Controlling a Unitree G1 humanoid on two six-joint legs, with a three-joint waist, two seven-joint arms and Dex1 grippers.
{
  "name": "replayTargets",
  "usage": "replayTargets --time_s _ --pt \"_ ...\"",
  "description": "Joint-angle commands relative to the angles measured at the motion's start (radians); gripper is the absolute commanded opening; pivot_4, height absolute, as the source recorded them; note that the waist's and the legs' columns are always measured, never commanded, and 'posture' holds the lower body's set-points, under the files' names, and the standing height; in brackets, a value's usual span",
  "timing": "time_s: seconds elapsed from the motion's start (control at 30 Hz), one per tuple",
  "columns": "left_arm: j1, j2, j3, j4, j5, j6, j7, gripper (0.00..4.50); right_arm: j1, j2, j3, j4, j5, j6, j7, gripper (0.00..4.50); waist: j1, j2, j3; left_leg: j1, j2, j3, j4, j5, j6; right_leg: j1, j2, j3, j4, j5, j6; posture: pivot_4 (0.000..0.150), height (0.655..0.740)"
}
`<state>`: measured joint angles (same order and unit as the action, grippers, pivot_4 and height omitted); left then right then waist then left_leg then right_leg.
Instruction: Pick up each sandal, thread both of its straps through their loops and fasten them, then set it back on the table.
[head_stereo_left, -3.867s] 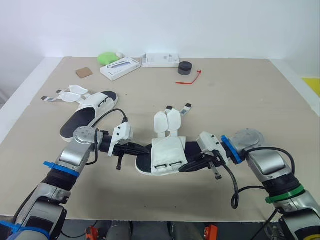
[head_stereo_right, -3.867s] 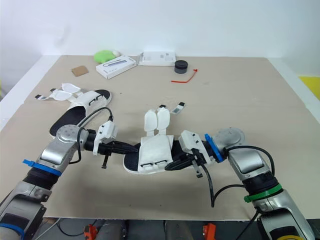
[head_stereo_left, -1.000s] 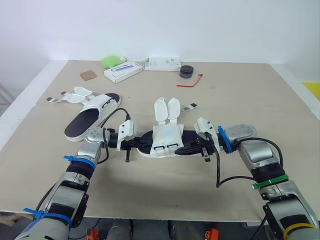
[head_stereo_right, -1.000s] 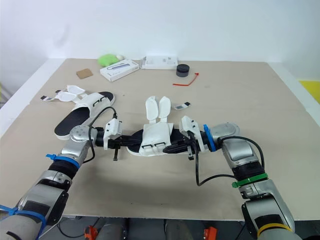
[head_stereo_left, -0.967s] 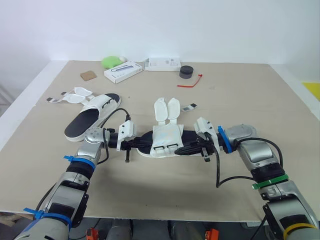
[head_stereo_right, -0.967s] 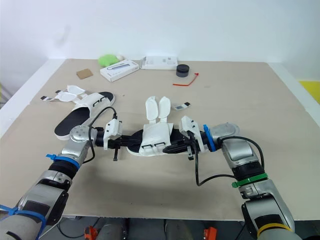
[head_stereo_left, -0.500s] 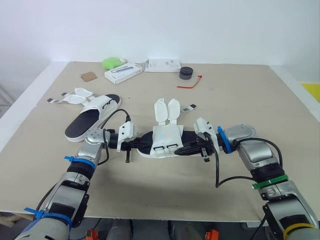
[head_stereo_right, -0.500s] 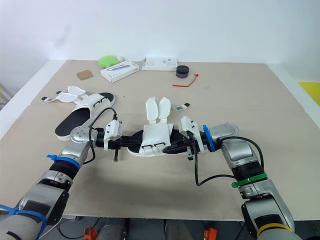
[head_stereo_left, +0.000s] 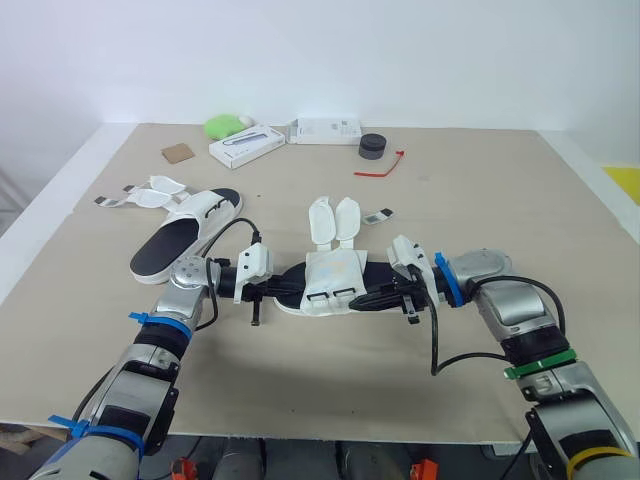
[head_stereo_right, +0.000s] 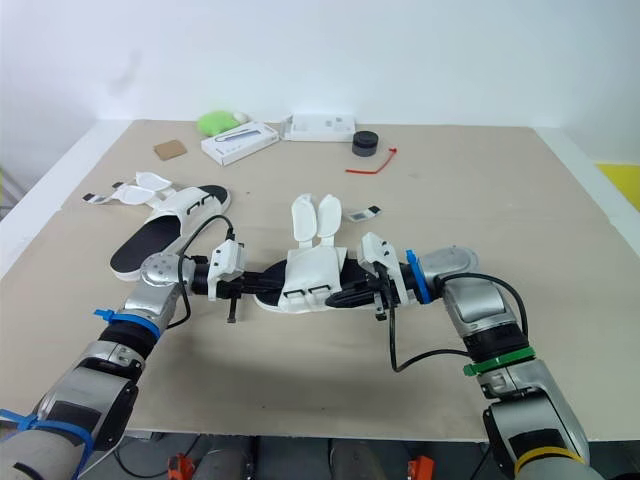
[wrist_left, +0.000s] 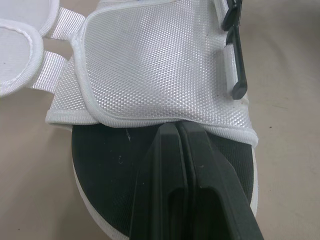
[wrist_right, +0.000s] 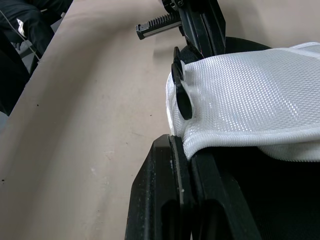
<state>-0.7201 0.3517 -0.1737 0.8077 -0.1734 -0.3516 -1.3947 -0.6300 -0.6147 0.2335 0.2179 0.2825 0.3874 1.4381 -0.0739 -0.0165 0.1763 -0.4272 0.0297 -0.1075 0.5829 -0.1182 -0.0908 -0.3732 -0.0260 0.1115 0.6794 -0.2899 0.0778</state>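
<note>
One sandal (head_stereo_left: 335, 278), black sole with a white upper, lies across the middle of the table. Its two white straps (head_stereo_left: 335, 218) are unthreaded and point away from me. My left gripper (head_stereo_left: 288, 286) is at the sandal's left end; in the left wrist view its fingers (wrist_left: 165, 165) are pressed together over the black footbed, tips at the upper's edge. At the right end my right gripper (head_stereo_left: 363, 298) is shut, and the upper's hem (wrist_right: 200, 142) runs in between its fingertips. The second sandal (head_stereo_left: 185, 228) lies to the left with loose straps (head_stereo_left: 150, 187).
Along the far edge are a green object (head_stereo_left: 222, 125), two white boxes (head_stereo_left: 245, 145) (head_stereo_left: 325, 130), a brown card (head_stereo_left: 176, 153), a black round container (head_stereo_left: 373, 146) and a red tie (head_stereo_left: 381, 164). Bare tabletop (head_stereo_left: 330, 370) lies in front of the sandal.
Since about four seconds ago both grippers and the sandal between them have moved farther from the front edge, and the sandal now lies flatter. Nothing has moved in the last second.
</note>
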Motion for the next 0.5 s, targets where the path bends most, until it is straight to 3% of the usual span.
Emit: replayTargets --time_s 0.03,0.1,0.13,0.2,0.27,0.4,0.5 --pt "0.069 -0.001 -0.092 0.078 0.112 0.024 -0.017 0.0 0.002 -0.024 -0.011 -0.048 0.03 0.052 0.019 1.18 0.001 0.0 -0.001 0.0 0.0 0.0 0.0 0.0 0.0 0.0 0.0 0.0 0.0 0.0 0.0 0.15 0.74" --pt "0.069 -0.003 -0.092 0.075 0.11 0.023 -0.019 0.0 0.015 -0.044 -0.009 -0.072 0.03 0.069 0.026 2.28 0.002 0.0 -0.001 0.0 0.0 0.0 0.0 0.0 -0.001 0.0 0.0 0.0 0.0 -0.001 0.0 0.15 0.74" --pt "0.07 -0.003 -0.092 0.073 0.11 0.023 -0.019 0.0 0.023 -0.055 -0.011 -0.086 0.033 0.076 0.029 2.28 0.003 0.0 -0.002 0.0 0.0 0.0 0.0 -0.001 -0.001 0.0 0.0 0.0 0.0 -0.001 0.0 0.15 0.74" --pt "0.069 -0.005 -0.093 0.073 0.11 0.021 -0.019 0.0 0.035 -0.083 -0.024 -0.111 0.036 0.088 0.029 3.66 0.004 0.0 -0.003 0.0 -0.001 0.0 0.0 -0.002 -0.003 0.0 -0.001 0.0 -0.001 -0.003 0.0 0.15 0.74" --pt "0.07 -0.006 -0.093 0.069 0.11 0.02 -0.02 0.0 0.043 -0.146 -0.049 -0.129 0.027 0.099 0.029 4.11 0.005 0.001 -0.004 0.0 -0.001 0.0 0.0 -0.002 -0.003 0.001 -0.001 0.0 -0.001 -0.003 0.0 0.15 0.74" --pt "0.071 -0.007 -0.093 0.066 0.109 0.016 -0.022 0.0 -0.016 -0.226 -0.116 -0.126 0.086 0.189 0.03 4.11 0.008 0.001 -0.004 -0.001 -0.002 0.0 0.0 -0.003 -0.004 0.0 -0.003 0.0 -0.003 -0.004 0.001 0.15 0.74" --pt "0.067 -0.009 -0.094 0.077 0.112 0.007 -0.021 0.0 -0.154 -0.184 -0.215 -0.044 0.165 0.29 -0.05 4.11 0.004 0.005 -0.006 0.0 -0.001 0.0 0.0 -0.004 -0.004 0.0 -0.003 0.0 -0.003 -0.004 0.001 0.15 0.74"
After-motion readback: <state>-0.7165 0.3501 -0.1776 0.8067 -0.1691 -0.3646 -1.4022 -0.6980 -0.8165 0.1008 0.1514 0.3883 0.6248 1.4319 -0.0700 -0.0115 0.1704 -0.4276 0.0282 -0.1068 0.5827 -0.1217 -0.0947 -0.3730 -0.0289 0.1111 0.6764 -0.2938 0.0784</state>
